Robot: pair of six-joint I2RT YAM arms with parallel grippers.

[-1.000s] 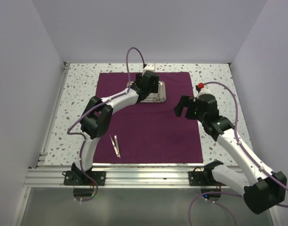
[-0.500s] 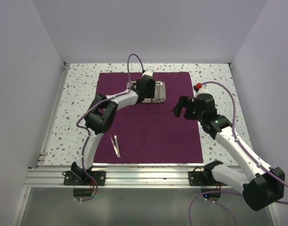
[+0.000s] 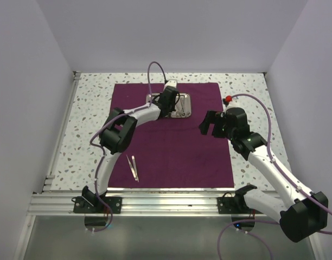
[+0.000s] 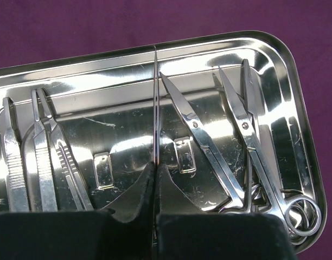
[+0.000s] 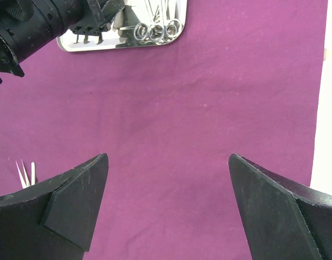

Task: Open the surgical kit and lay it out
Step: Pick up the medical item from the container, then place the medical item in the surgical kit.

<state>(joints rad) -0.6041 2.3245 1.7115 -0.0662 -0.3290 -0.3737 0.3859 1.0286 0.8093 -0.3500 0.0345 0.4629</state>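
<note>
The dark purple cloth [image 3: 171, 151] lies spread flat with the steel tray [image 3: 186, 112] at its far middle. My left gripper [image 3: 168, 106] reaches into the tray [image 4: 296, 81] and is shut [image 4: 155, 165] on a slim steel instrument [image 4: 155, 103] seen edge-on, pointing to the far rim. Ring-handled scissors [image 4: 253, 141] lie in the tray's right half, tweezers and forceps [image 4: 44, 162] in its left. One pair of tweezers [image 3: 133, 167] and another slim instrument lie on the cloth's near left. My right gripper [image 3: 206, 123] hovers open [image 5: 168, 157] over bare cloth [image 5: 209, 108], nothing between its fingers.
The speckled tabletop [image 3: 90, 108] surrounds the cloth, with white walls on three sides. An aluminium rail [image 3: 166, 203] runs along the near edge. In the right wrist view the left arm [image 5: 41, 21] covers part of the tray [image 5: 122, 44]; the laid-out tweezers [image 5: 25, 173] show at left.
My left gripper has closed from open onto the slim steel instrument in the tray, and its elbow has shifted slightly. The right arm has barely moved.
</note>
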